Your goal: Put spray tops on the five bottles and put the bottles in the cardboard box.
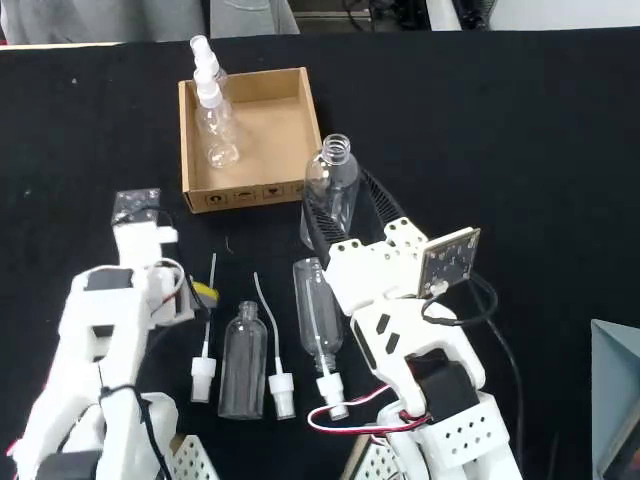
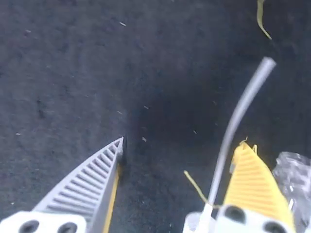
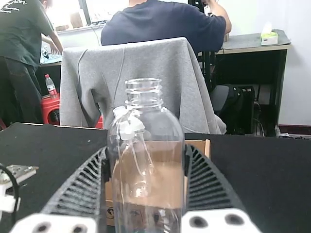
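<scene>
— Left hand (image 2: 182, 143) first. How does it stand?
— Spread wide just above the table (image 1: 520, 120), gripping nothing. The thin tube (image 2: 238, 116) of one spray top (image 1: 203, 375) lies between its fingers, close to the yellow finger (image 2: 252, 179).
— And the right hand (image 3: 146, 155)?
— Closed on the held bottle (image 3: 146, 131), which is upright and uncapped, with one finger on each side.
— Count, nearest first.
— Three spray tops lie on the table: that one, the middle spray top (image 1: 281, 392) and the third spray top (image 1: 333, 400). Two bottles lie among them, the bare bottle (image 1: 243, 365) and the second lying bottle (image 1: 318, 310). The third top is at its near end; whether they are joined, I cannot tell. Beyond them, the held bottle stands just beside the cardboard box (image 1: 300, 110). Inside, two capped bottles seem to overlap: the nearer boxed bottle (image 1: 220, 130) and the farther boxed bottle (image 1: 203, 60).
</scene>
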